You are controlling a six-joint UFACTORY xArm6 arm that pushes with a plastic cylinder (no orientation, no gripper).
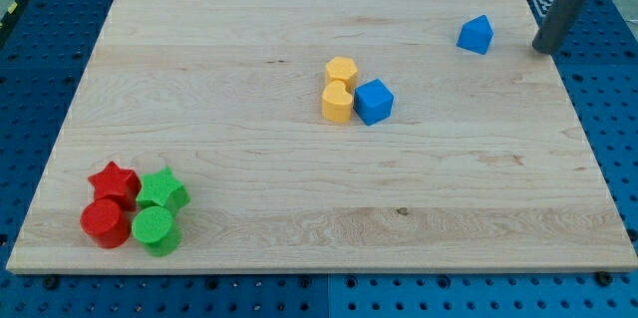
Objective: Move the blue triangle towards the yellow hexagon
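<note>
The blue triangle (477, 35) lies near the board's top right. My tip (543, 50) is to the right of it, a short gap apart, near the board's right edge. The yellow hexagon (341, 71) sits near the board's middle, well to the left of the triangle and slightly lower. Just below the hexagon, touching it, is a second yellow block (338, 103), rounded in shape. A blue cube (374, 101) touches that second yellow block on its right.
At the bottom left of the wooden board (249, 188) stands a tight cluster: a red star (114, 182), a red cylinder (105, 223), a green star (162, 191) and a green cylinder (156, 230). Blue pegboard surrounds the board.
</note>
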